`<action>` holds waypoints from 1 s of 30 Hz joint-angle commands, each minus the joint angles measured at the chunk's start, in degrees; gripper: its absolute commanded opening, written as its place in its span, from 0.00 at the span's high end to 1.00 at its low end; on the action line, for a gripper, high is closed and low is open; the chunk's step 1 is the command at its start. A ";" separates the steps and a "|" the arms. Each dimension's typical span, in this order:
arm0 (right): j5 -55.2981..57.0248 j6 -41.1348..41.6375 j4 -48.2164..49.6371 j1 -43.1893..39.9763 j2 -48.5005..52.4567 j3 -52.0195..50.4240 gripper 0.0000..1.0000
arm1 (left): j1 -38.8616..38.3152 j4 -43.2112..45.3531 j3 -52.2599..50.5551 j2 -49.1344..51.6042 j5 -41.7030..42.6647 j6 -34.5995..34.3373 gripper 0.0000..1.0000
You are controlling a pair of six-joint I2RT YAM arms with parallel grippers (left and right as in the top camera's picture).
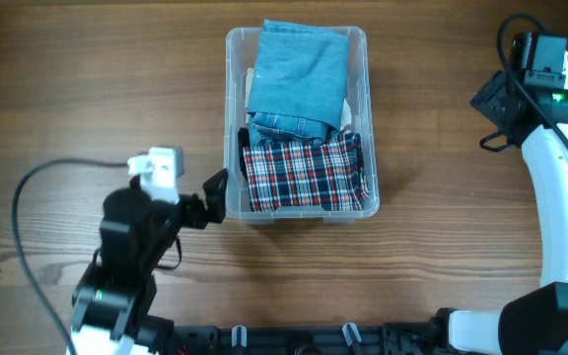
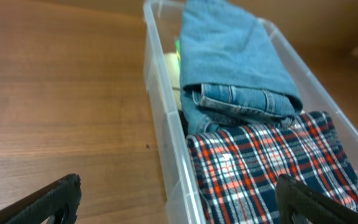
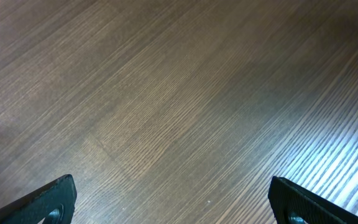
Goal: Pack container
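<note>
Black left arm [image 1: 126,247] trails a black cable [image 1: 77,165]; right arm [image 1: 563,182] is white-shelled.

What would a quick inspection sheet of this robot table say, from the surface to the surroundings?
Surface: wooden table, plain wood grain.
Job's things: clear container holding folded jeans and a plaid cloth.
Clutter: nothing seen.
Grippers: left gripper open by the container's near left corner; right gripper open over bare wood.
Cables: black cable looping on the table at left; second cable by the right arm.
Surroundings: nothing seen.
</note>
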 commanded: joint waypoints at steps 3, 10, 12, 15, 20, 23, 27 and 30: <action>0.74 0.24 0.13 -0.28 0.48 -0.59 0.00 | 4.44 8.04 -9.81 -12.07 3.45 0.07 0.00; 0.74 0.22 0.13 -0.28 0.48 -0.59 0.00 | 6.16 17.84 -17.14 -19.71 3.87 0.07 0.00; 0.74 0.22 0.13 -0.28 0.48 -0.59 0.00 | 6.29 20.22 -19.21 -22.12 3.85 0.07 0.00; 0.74 0.22 0.13 -0.28 0.48 -0.59 0.00 | 6.29 22.53 -21.55 -24.90 3.89 0.07 0.00; 0.74 0.24 0.13 -0.28 0.48 -0.59 0.00 | 6.62 24.52 -23.89 -28.39 3.87 0.07 0.00; 0.74 0.24 0.15 -0.28 0.48 -0.59 0.00 | 7.50 25.33 -24.76 -30.23 3.85 0.09 0.00; 0.74 0.24 0.15 -0.26 0.48 -0.59 0.00 | 8.63 25.49 -25.49 -33.81 3.85 0.09 0.00; 0.74 0.24 0.13 -0.28 0.48 -0.59 0.00 | 9.22 25.53 -26.01 -36.37 3.85 0.09 0.00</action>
